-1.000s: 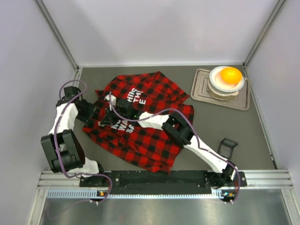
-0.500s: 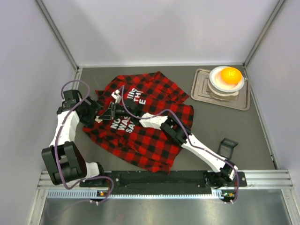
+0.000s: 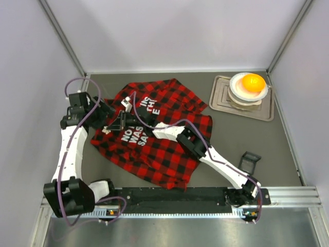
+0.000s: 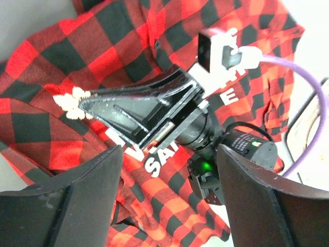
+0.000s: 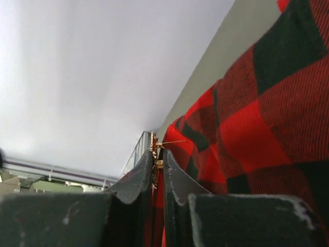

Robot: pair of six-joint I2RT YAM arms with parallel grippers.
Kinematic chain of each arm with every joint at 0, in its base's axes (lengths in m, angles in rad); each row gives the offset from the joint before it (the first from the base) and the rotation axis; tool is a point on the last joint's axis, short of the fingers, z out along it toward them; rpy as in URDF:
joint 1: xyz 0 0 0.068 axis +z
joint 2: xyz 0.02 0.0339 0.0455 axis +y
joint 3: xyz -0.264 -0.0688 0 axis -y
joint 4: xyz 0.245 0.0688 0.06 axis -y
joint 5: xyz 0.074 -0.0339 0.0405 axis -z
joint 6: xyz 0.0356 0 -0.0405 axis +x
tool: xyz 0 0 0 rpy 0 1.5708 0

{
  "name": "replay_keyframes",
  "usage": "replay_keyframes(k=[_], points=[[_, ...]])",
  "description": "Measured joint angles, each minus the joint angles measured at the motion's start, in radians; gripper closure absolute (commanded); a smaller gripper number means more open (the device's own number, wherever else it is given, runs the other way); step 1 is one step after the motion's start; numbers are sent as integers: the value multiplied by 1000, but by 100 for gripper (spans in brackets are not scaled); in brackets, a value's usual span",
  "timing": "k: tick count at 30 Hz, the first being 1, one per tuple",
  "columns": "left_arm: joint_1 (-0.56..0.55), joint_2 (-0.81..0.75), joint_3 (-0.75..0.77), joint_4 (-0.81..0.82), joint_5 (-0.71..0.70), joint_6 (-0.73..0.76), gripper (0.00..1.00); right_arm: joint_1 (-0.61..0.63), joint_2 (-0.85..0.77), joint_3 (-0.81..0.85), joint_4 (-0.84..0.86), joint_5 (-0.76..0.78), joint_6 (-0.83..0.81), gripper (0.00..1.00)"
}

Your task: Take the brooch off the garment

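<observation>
The garment [image 3: 164,149] is a red-and-black plaid shirt with white letters, spread over the middle of the table. My right gripper [image 3: 112,127] reaches across it to its left edge and is shut on the brooch [image 3: 106,130], a tiny pale-gold flower. In the right wrist view the brooch [image 5: 156,148] is pinched at the tips of the gripper [image 5: 158,154], its thin pin sticking out sideways over the garment [image 5: 267,118]. My left gripper [image 3: 105,109] hovers just beyond, open and empty. In its own view the gripper [image 4: 168,154] looks down on the brooch [image 4: 71,101] and garment [image 4: 118,36].
A grey tray [image 3: 221,100] at the back right carries a white bowl [image 3: 245,93] with an orange ball [image 3: 253,82]. A small black bracket [image 3: 249,162] lies on the table right of the shirt. Walls close in on the left, back and right.
My left gripper has opened and drawn back up and away from the shirt's left edge. The right gripper stays shut on the brooch and has shifted slightly left.
</observation>
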Motion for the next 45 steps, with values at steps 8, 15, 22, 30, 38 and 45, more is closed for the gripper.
replay_keyframes(k=[8, 15, 22, 30, 38, 45], points=[[-78, -150, 82, -13, -50, 34, 28, -47, -383, -451, -132, -24, -207, 100], [-87, -156, 43, -7, 90, 42, 50, -139, -723, -684, -169, -87, -368, 100], [-164, -150, -53, 41, 271, -76, 45, -165, -1135, -1161, -229, 13, -677, 100], [-451, -128, -148, 153, 329, -472, 55, -137, -1519, -1662, -169, 326, -989, 100], [-722, -49, -150, 220, 295, -787, 53, -62, -1821, -1839, -95, 565, -1260, 100], [-796, 76, -123, 320, 287, -913, 51, -60, -1938, -1891, -90, 608, -1382, 100]])
